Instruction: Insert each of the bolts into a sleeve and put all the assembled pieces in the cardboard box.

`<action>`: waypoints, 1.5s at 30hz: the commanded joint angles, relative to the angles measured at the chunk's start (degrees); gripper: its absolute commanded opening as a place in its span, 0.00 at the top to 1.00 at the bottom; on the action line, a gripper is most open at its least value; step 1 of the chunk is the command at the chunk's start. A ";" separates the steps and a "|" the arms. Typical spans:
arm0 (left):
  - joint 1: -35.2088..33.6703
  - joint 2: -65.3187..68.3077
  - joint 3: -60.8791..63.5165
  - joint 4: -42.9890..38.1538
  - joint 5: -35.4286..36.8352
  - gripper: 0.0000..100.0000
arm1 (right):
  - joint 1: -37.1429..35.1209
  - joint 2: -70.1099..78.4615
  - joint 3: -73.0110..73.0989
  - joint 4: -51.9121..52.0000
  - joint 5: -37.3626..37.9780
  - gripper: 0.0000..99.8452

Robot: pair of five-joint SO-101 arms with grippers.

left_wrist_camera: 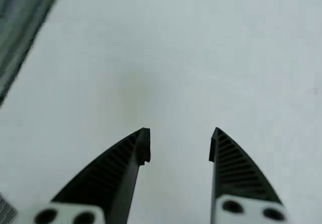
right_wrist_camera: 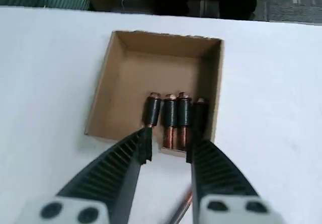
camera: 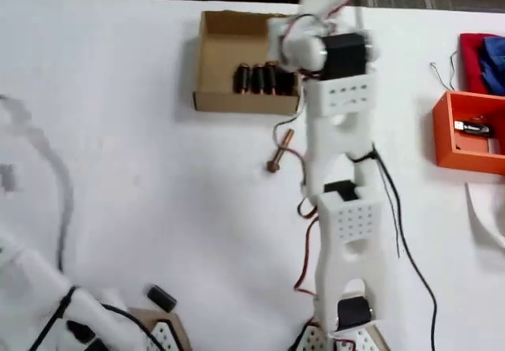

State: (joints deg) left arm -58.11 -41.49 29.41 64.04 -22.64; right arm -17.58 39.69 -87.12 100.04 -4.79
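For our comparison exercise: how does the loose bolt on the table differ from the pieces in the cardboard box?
The loose bolt is bare; the pieces wear black sleeves. The loose bolt lies on the table; the pieces lie side by side in the cardboard box. Both show copper-coloured metal.

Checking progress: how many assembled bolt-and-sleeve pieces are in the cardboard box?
4 assembled pieces, side by side in the cardboard box along the wall nearest the arms' bases; the end piece, by the side wall, sits partly behind the right gripper.

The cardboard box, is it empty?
No, the cardboard box holds a row of sleeved bolts lying side by side.
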 commanded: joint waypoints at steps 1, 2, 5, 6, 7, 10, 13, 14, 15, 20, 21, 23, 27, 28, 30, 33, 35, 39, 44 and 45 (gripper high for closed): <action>-13.36 -0.26 -3.30 -7.47 4.13 0.78 | -3.56 -7.52 4.92 1.45 3.69 0.89; -15.82 -0.09 -3.21 -8.62 4.22 0.78 | -4.00 -9.27 8.09 1.45 3.96 0.89; -21.01 3.87 -3.74 -9.93 4.92 0.78 | -5.67 -17.54 22.95 1.45 4.04 0.89; -22.42 6.33 -4.00 -10.02 6.68 0.78 | -6.64 -21.05 29.63 1.45 4.31 0.89; -23.65 9.41 -4.88 -10.02 8.70 0.78 | -7.78 -24.84 36.66 1.36 4.31 0.89; -26.99 21.27 -12.09 -8.62 13.89 0.78 | -13.05 -36.18 55.82 -0.40 7.38 0.89; -28.66 35.96 -25.54 -1.85 15.38 0.78 | -17.63 -47.69 73.49 -9.19 11.08 0.89; -28.84 40.88 -31.16 1.67 15.38 0.78 | -19.03 -51.65 80.09 -13.49 11.43 0.89; -29.19 45.89 -36.97 5.45 15.47 0.78 | -20.62 -55.52 87.12 -17.89 11.60 0.89; -30.42 66.29 -68.62 23.91 15.65 0.78 | -32.84 -72.57 120.09 -37.41 11.69 0.89; -30.68 69.27 -75.12 26.81 15.65 0.78 | -35.56 -75.21 125.01 -40.66 11.69 0.89; -31.03 74.55 -87.60 30.59 15.65 0.78 | -40.92 -79.96 132.48 -46.55 11.69 0.89; -31.91 83.16 -107.82 33.76 15.65 0.78 | -44.79 -86.99 142.33 -56.31 11.69 0.89; -32.00 85.01 -111.16 34.46 15.65 0.78 | -44.88 -88.48 144.09 -58.33 11.69 0.89; -32.18 88.26 -115.56 36.04 15.47 0.78 | -44.53 -91.21 146.64 -60.09 11.69 0.89; -32.97 91.43 -118.37 36.92 15.47 0.78 | -44.62 -96.31 149.36 -59.65 11.69 0.89; -33.58 92.31 -118.46 36.66 15.56 0.78 | -46.55 -99.82 150.07 -57.80 11.69 0.89; -34.02 92.75 -118.55 36.66 15.56 0.78 | -55.52 -104.40 150.33 -51.82 11.69 0.89; -34.20 92.40 -118.90 36.66 15.38 0.78 | -61.41 -103.69 150.33 -46.81 11.78 0.85; -34.46 92.40 -118.90 36.66 15.38 0.78 | -61.41 -103.25 150.33 -45.67 11.78 0.83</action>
State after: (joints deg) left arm -91.69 51.78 -87.25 100.44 -7.52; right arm -77.89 -63.69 63.38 52.13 6.55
